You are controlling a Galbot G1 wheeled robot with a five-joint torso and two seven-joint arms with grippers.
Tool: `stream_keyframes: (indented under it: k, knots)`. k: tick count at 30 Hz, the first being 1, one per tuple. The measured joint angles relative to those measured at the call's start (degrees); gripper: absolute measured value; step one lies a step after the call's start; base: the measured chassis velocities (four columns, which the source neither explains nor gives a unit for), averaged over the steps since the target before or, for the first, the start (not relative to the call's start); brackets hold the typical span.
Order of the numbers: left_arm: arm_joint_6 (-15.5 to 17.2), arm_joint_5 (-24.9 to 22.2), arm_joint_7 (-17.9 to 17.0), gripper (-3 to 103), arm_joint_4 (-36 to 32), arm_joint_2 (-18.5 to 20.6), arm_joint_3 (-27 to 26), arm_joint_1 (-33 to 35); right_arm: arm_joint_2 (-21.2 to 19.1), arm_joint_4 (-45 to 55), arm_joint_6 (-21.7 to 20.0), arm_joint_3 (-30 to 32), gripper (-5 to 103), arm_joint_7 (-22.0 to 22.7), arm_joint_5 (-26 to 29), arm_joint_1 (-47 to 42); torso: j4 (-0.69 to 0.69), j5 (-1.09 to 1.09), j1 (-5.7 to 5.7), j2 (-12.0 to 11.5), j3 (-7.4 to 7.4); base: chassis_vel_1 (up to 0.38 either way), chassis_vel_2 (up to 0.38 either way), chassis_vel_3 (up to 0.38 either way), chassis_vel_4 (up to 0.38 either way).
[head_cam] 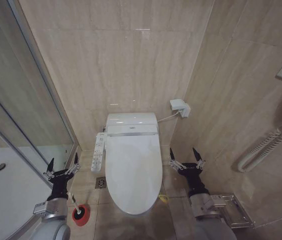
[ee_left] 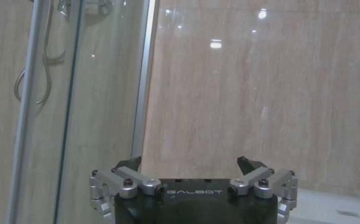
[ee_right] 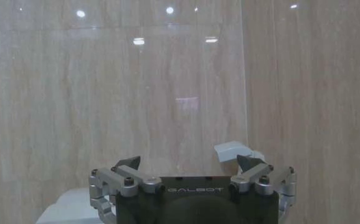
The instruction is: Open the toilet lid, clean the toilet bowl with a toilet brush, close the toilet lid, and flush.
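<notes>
Room: beige-tiled bathroom, glass shower enclosure [head_cam: 26, 100] on the left.
Lid: glossy white oval plastic toilet lid [head_cam: 133, 170] down, closed.
Brush: white-handled toilet brush in red round holder [head_cam: 80, 214], on floor just beside left arm.
Left claw [head_cam: 62, 167]: fingers apart, empty; wrist view faces shower glass.
Right claw [head_cam: 187, 161]: fingers apart, empty; wrist view faces wall.

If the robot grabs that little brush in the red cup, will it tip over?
Probably a bit wobbly. The toilet brush has a thin white stick leaning out of a small round red cup, so a sideways pull might tip the cup. It looks light. The left gripper hangs open above it.
</notes>
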Motion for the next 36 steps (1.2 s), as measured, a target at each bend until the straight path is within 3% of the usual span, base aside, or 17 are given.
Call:
stream_keyframes:
  k: [36]
  knots:
    - [-0.1,-0.3,-0.1,100,2.3,0.6,0.9,-1.3,0.0,0.0,0.0,0.0,100,0.0,0.0,0.0,0.01,0.00,0.03,0.0,0.01,-0.037,0.036,0.038,-0.034]
